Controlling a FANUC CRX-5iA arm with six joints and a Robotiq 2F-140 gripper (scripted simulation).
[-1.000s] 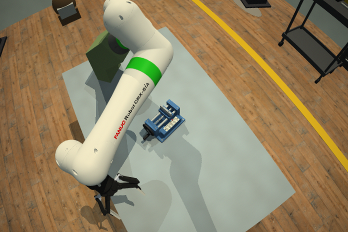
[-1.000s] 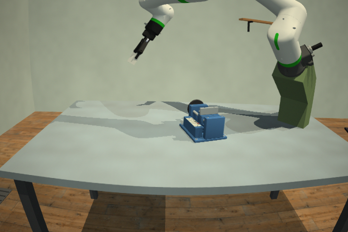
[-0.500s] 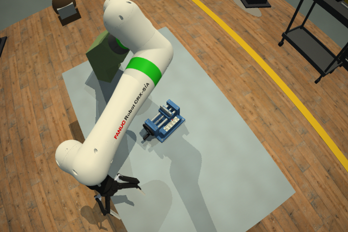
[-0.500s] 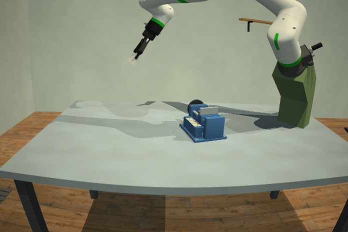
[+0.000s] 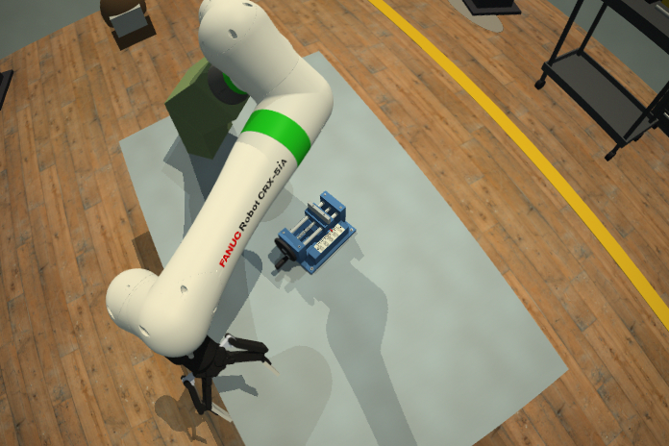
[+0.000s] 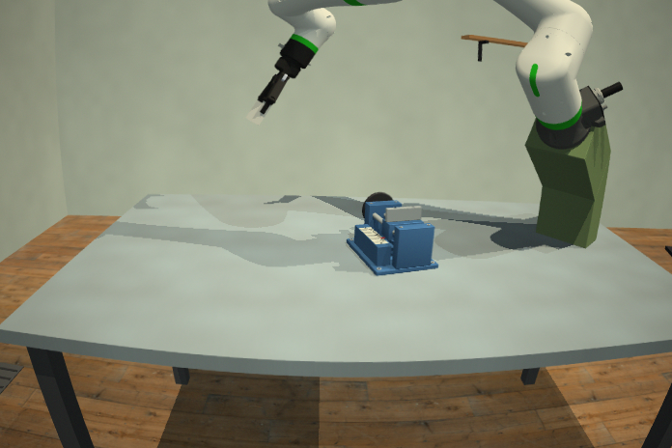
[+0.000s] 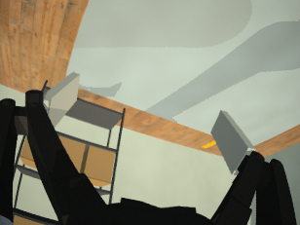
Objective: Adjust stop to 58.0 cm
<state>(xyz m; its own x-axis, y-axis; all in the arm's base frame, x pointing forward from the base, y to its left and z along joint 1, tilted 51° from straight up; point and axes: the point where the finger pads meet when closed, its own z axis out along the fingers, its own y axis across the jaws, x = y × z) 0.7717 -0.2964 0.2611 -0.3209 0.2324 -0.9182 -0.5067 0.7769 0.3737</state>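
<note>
A blue stop fixture (image 5: 317,232) stands on the grey table top, also seen in the exterior view (image 6: 393,238). It has a grey stop plate (image 6: 403,213), a white scale strip (image 5: 329,239) and a black handwheel (image 5: 284,249) at its end (image 6: 378,199). My gripper (image 5: 243,380) (image 6: 258,113) is open and empty, high above the table and far from the fixture. In the wrist view the two finger pads are spread wide (image 7: 145,120) with nothing between them; the fixture is not in that view.
The green robot pedestal (image 6: 569,184) stands at the table's back right corner. A black shelf cart (image 5: 619,79) and a yellow floor line (image 5: 545,168) lie off the table. A metal rack (image 7: 71,156) shows in the wrist view.
</note>
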